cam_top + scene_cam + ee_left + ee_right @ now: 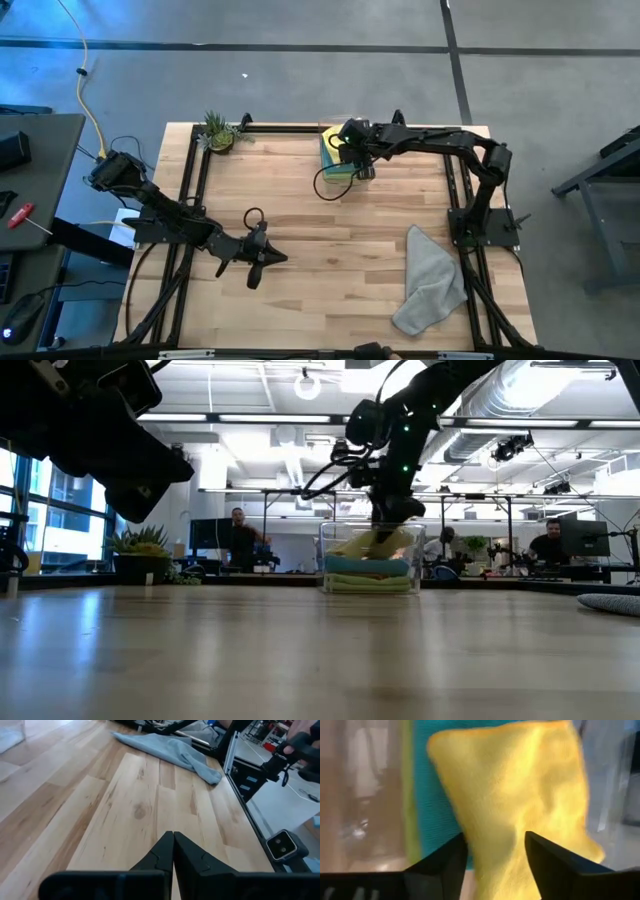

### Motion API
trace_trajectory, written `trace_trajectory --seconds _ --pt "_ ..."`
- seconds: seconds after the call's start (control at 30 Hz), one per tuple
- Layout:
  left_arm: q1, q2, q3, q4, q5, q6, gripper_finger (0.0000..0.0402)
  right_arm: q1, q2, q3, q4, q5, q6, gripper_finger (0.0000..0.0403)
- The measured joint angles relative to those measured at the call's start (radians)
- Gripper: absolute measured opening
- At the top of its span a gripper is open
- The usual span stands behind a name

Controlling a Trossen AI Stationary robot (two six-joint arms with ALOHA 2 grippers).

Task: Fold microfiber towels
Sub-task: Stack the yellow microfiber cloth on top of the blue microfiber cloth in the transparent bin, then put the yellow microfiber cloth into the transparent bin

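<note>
Dark fingers of the right gripper (495,855) are seen apart over the yellow towel (515,795), which is draped loosely on the teal towel (432,815) and the lime towel (409,810) stacked in the clear bin (370,557) at the table's far edge. Whether the fingertips touch the yellow cloth cannot be told. Fingers of the left gripper (173,851) are pressed together on nothing, held over bare wood of the table (330,270) near its left side. One grey towel (430,283) is left crumpled near the right front corner, well apart from both grippers. Beside the far left corner a small potted plant (218,133) is placed.
</note>
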Motion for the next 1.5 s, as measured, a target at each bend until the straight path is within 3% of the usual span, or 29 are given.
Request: trace_trajectory --seconds 0.13,0.27,0.37,0.73,0.97,1.13,1.4,1.5 --pt "0.000 0.000 0.000 0.000 0.022 -0.003 0.0000 0.000 0.000 0.062 -0.097 -0.051 0.081 0.0212" --pt "0.000 0.000 0.000 0.000 0.036 -0.003 0.0000 -0.009 0.000 0.149 -0.166 -0.150 0.170 0.0216" --pt "0.000 0.000 0.000 0.000 0.037 -0.003 0.0000 -0.008 -0.003 0.165 -0.152 -0.168 0.170 0.0215" --pt "-0.006 0.000 0.000 -0.019 0.037 0.016 0.0000 0.132 0.097 0.111 -0.032 0.104 -0.221 0.0214" --pt "-0.027 0.000 0.000 -0.039 0.035 0.023 0.0000 0.162 0.153 0.114 -0.023 0.191 -0.326 0.0206" --pt "-0.029 0.000 0.000 -0.043 0.028 0.031 0.0000 0.161 0.160 0.116 0.004 0.186 -0.332 0.0160" --pt "-0.029 0.000 0.000 -0.051 0.025 0.040 0.0000 0.159 0.163 0.121 0.011 0.150 -0.327 0.0015" --pt "-0.029 0.000 0.000 -0.051 0.025 0.040 0.0000 0.159 0.164 0.124 0.006 0.151 -0.313 0.0009"
